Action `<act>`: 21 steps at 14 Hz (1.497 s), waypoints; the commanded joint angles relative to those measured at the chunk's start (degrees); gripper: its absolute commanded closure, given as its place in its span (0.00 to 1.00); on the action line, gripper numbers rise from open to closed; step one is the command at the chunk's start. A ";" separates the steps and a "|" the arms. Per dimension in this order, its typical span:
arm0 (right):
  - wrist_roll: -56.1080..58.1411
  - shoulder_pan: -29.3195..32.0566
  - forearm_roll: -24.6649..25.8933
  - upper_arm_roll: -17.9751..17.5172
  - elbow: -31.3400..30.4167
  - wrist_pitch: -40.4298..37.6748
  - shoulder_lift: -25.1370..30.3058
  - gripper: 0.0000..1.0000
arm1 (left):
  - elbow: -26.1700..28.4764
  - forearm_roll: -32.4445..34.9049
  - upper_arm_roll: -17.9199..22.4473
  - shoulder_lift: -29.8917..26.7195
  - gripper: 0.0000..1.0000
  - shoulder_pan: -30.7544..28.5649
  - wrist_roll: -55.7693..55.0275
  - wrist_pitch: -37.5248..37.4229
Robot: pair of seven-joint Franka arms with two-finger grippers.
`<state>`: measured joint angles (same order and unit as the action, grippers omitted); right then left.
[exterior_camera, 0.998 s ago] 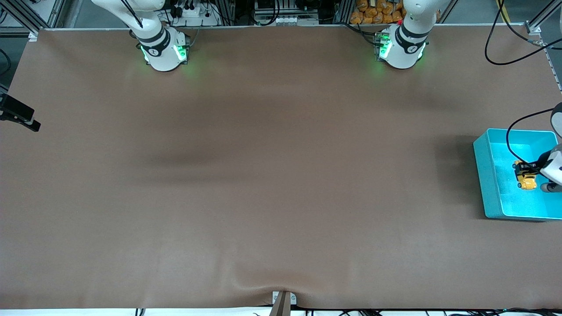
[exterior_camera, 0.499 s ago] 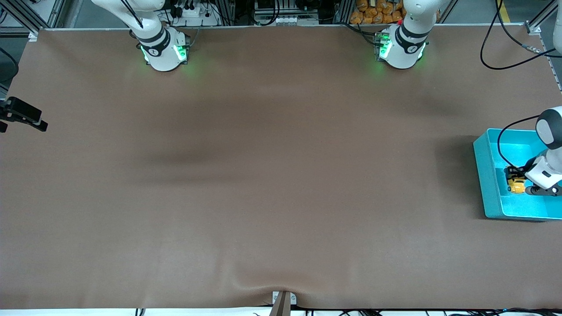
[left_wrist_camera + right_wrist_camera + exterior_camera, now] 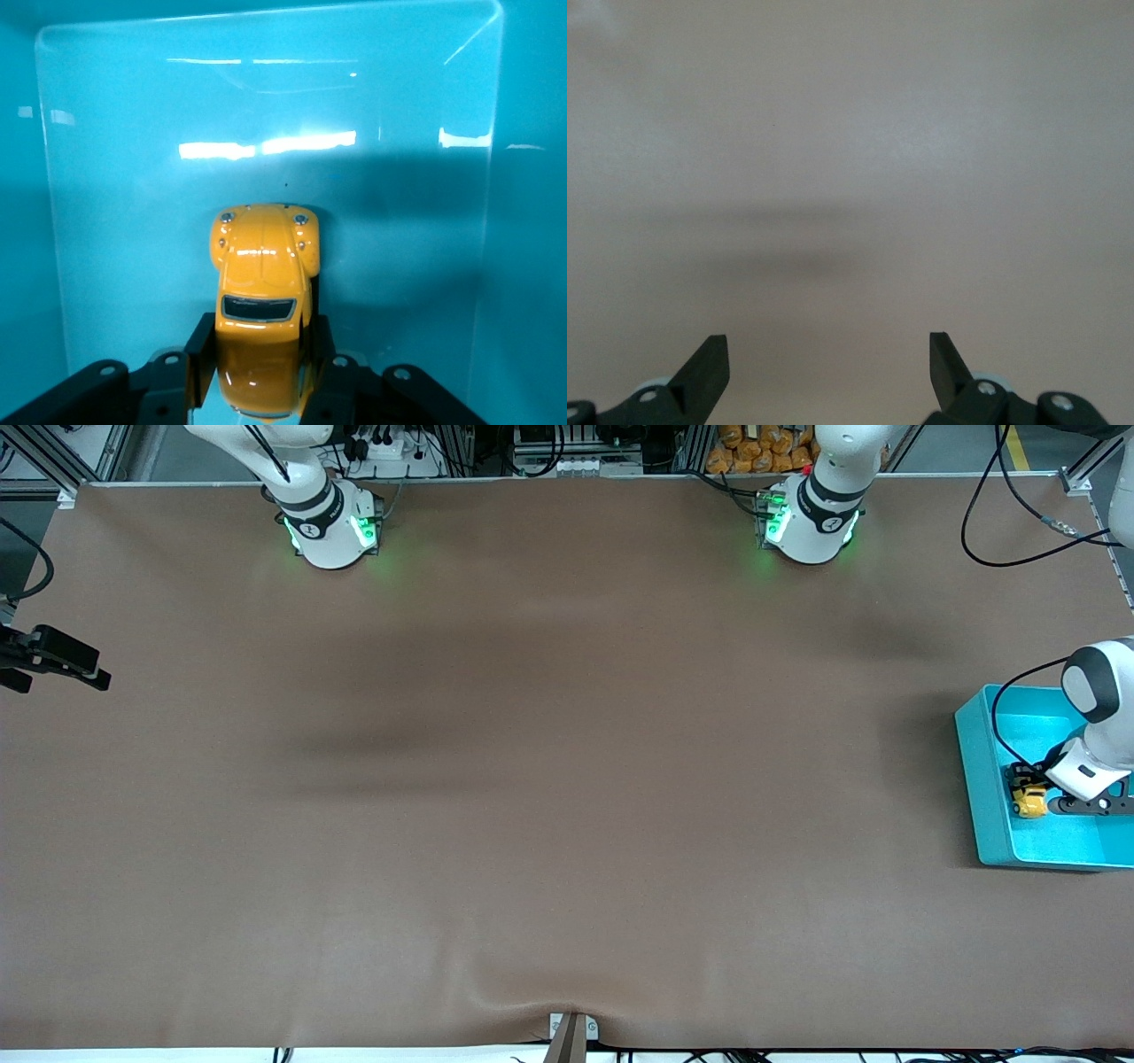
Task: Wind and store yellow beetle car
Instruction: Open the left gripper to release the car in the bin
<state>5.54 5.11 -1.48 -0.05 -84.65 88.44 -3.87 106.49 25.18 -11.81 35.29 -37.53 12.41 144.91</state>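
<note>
The yellow beetle car (image 3: 1029, 801) is inside the turquoise bin (image 3: 976, 779) at the left arm's end of the table. My left gripper (image 3: 1028, 786) is down in the bin and shut on the car. In the left wrist view the car (image 3: 263, 292) sits between the two black fingers (image 3: 200, 354), its rounded nose pointing at the bin's wall (image 3: 266, 106). My right gripper (image 3: 55, 664) hangs over the table edge at the right arm's end, open and empty. In the right wrist view (image 3: 828, 354) it shows only bare table.
The brown table mat (image 3: 549, 779) spreads between the two arm bases. A camera mount (image 3: 571, 1032) sits at the table edge nearest the front camera. Cables (image 3: 1019, 531) hang above the table's corner near the bin.
My left gripper has carried the car lower into the bin and toward the bin wall that faces the table's middle. My right gripper has drifted slightly inward over the table edge.
</note>
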 commanded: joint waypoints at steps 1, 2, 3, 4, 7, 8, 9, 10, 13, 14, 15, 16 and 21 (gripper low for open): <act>-2.02 -1.16 0.16 -0.30 -1.92 0.77 1.85 0.00 | 0.83 2.33 -0.14 0.13 1.00 -0.88 -0.37 1.07; -1.94 -1.16 0.16 -0.30 -1.74 0.94 1.85 0.00 | 1.00 2.33 -0.14 0.30 0.92 -0.97 -0.54 1.07; -1.93 -0.90 0.16 -0.13 -1.57 0.95 1.85 0.00 | 1.35 2.33 -0.14 0.22 0.44 -0.97 -1.07 1.07; -1.85 -0.64 0.25 -0.04 -1.48 1.12 1.77 0.00 | 2.22 2.42 -0.14 -0.31 0.00 -0.88 -1.59 1.07; -2.11 -0.72 0.25 0.05 -1.39 1.30 1.68 0.00 | 3.98 2.42 -0.58 -4.07 0.00 -0.88 -1.60 0.81; -2.11 -0.63 0.16 -0.04 -1.39 1.04 1.85 0.00 | 4.08 2.42 -0.84 -5.92 0.00 -0.88 -1.34 0.72; -2.11 -0.63 0.16 -0.04 -1.39 0.86 1.94 0.00 | 3.82 2.42 -1.63 -7.59 0.00 -0.70 -1.34 0.72; -2.20 -0.72 0.16 -0.04 -1.30 1.03 1.85 0.00 | 3.73 2.07 -2.94 -9.00 0.00 -0.79 -1.42 0.46; -2.20 -0.90 0.16 -0.12 -1.22 1.30 1.85 0.00 | 3.55 1.37 -4.27 -11.90 0.00 -0.79 -1.43 -4.10; -2.20 -0.81 0.07 -0.12 -0.87 1.30 1.77 0.00 | 3.46 1.19 -4.53 -12.70 0.00 -0.79 -1.42 -5.51; -2.20 -0.72 0.07 -0.04 -0.86 0.95 1.85 0.00 | 3.46 -0.20 -5.06 -13.40 0.00 -0.79 -1.34 -6.48; -2.20 -0.72 0.07 -0.04 -0.78 0.77 1.85 0.00 | 3.38 -2.13 -5.58 -14.45 0.00 -0.79 -1.34 -7.36; -1.50 -1.07 0.07 -0.21 0.72 1.30 1.33 0.00 | 3.37 -10.30 -8.05 -19.90 0.00 0.25 -1.86 -14.38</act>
<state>4.57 4.36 -1.41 -0.31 -83.90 89.45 -3.30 108.24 18.07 -19.12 19.32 -37.69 11.26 133.39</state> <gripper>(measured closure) 0.000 0.000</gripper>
